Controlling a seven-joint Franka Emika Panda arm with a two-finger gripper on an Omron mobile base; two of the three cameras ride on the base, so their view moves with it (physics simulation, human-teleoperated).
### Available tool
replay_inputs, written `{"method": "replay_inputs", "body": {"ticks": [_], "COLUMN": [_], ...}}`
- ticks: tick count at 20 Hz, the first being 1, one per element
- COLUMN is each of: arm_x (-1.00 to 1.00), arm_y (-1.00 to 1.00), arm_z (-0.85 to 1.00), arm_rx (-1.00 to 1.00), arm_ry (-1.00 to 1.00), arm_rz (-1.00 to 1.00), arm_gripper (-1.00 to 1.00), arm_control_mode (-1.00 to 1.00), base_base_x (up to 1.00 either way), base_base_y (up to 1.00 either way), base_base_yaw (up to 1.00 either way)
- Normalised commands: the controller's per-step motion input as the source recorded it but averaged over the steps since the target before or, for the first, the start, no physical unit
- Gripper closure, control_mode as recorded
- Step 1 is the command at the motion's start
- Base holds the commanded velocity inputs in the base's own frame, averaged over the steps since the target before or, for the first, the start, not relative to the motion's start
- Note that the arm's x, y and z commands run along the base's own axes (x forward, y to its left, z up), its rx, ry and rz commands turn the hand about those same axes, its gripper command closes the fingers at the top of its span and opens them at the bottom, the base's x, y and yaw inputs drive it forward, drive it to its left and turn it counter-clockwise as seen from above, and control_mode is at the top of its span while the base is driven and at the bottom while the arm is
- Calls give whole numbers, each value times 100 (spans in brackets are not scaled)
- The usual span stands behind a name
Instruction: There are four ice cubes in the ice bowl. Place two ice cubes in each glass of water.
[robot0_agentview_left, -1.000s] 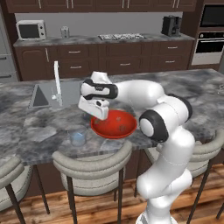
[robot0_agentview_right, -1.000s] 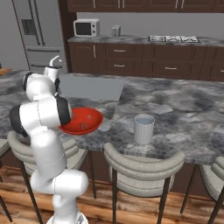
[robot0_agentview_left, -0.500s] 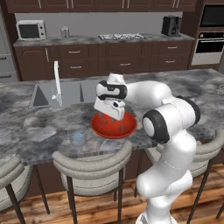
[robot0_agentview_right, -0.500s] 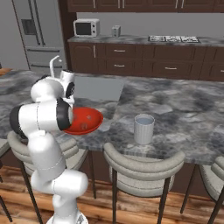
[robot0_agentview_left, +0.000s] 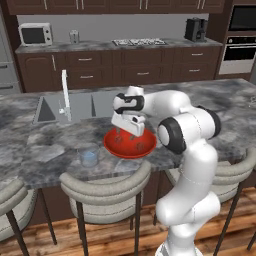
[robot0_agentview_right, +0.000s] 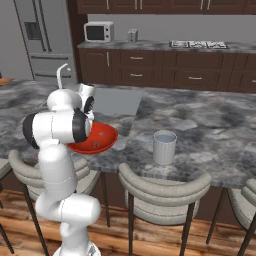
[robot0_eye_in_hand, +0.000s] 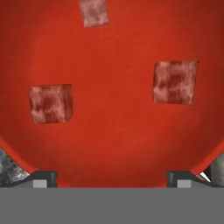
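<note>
The gripper (robot0_agentview_left: 131, 131) hangs wide open just over the red ice bowl (robot0_agentview_left: 118, 146) near the counter's near edge — three ice cubes (robot0_eye_in_hand: 51, 103) lie apart below its fingertips, none gripped.

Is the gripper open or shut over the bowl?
Open: the gripper fingertips stand wide apart above the red bowl, nothing between them.

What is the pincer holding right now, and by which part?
Nothing. The pincer is open over the red bowl; the ice cubes lie loose.
</note>
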Motion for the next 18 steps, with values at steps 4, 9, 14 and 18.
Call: {"method": "replay_inputs", "body": {"ticks": [4,9,14,18], "arm_x": [23,48,41,32], "arm_y": [1,22,1,2], "arm_z": [-26,-26,-18,-9], "arm_rx": [0,0,0,0], "arm_ry": [3,5,8,8], "arm_rz": [0,0,0,0], "arm_gripper": [-100,-100,-100,-100], "arm_control_mode": [-100,-100,-100,-100], "base_base_x": [0,0,0,0], "base_base_y": [0,0,0,0], "base_base_yaw": [0,0,0,0]}}
